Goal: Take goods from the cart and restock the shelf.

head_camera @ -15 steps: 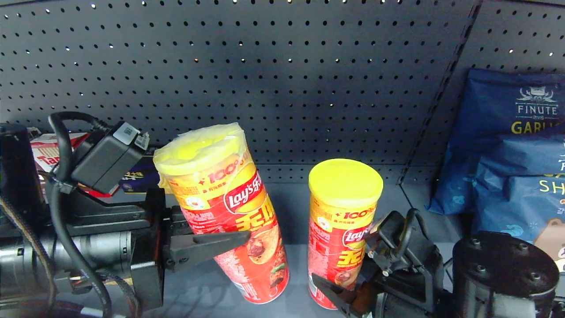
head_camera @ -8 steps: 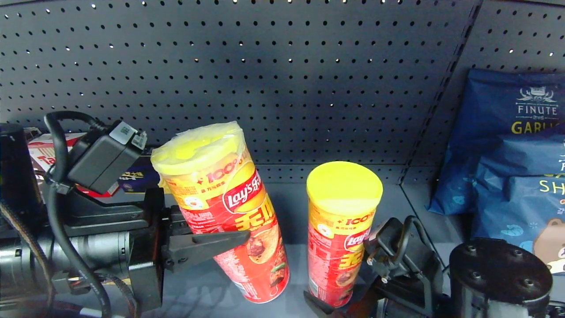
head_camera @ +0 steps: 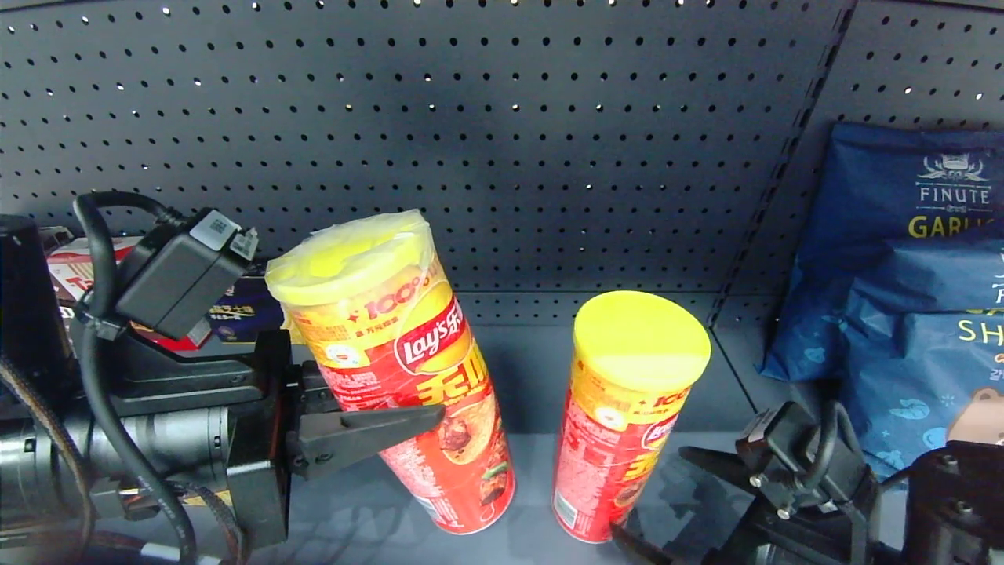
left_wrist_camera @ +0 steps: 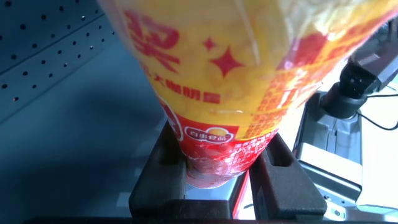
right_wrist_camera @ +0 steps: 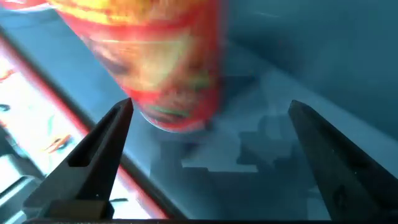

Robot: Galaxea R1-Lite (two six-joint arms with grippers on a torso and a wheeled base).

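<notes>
Left can (head_camera: 392, 369) beside right can (head_camera: 627, 408) on shelf (head_camera: 527, 377), bags (head_camera: 902, 267) farther right, boxes (head_camera: 67, 267) far left.

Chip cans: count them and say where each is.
2. The left can is held tilted in the left gripper; the right can stands on the shelf, by the open right gripper. None looks hidden.

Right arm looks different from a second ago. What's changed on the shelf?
The right gripper has let go of the right can and drawn back, open, toward the robot's right. That can's top has swung right, so it now leans. The left gripper stays shut on the left can, tilted as before; the blue bags are unmoved.
</notes>
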